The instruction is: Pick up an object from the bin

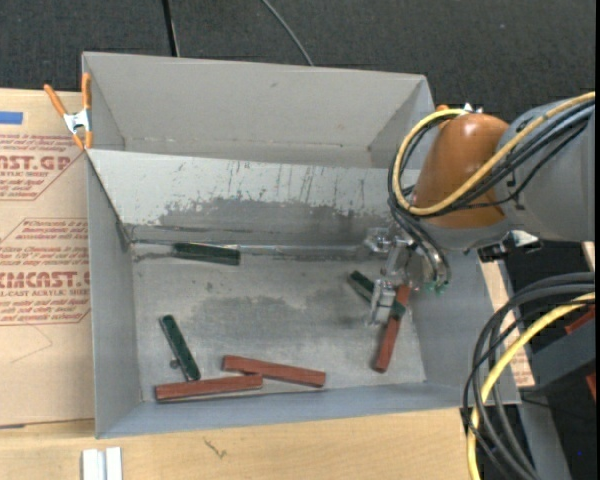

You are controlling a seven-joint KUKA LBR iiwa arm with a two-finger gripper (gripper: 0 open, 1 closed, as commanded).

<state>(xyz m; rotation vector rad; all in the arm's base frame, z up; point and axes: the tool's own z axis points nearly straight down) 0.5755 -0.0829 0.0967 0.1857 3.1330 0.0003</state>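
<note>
**Gripper at the upper end of a red stick by the right wall**

The gripper (392,293) is low in the bin (280,108), close to its right wall. It meets the upper end of a red stick (386,343) that lies slanted on the floor, with its lower end toward the front right corner. Whether the gripper is wide, narrow or clamped on that end I cannot tell, because the wrist metal covers the contact. A dark green piece (360,285) lies just beside the gripper, on the side away from the wall.

The red stick looks like a slim, stiff bar, and I judge it light, not fragile, and dull enough in finish not to slip much. Held by 1 end, it would likely pivot and droop. A hold across its narrow width nearer the middle should carry it level. The wall is near, so there is little room on that side.

2 long red sticks (273,372) lie overlapping along the front wall. A green stick (179,348) lies front left, and a green bar (206,254) lies by the back wall. All 4 are well apart from the gripper.

No brand, label or writing can be read on any stick.
</note>
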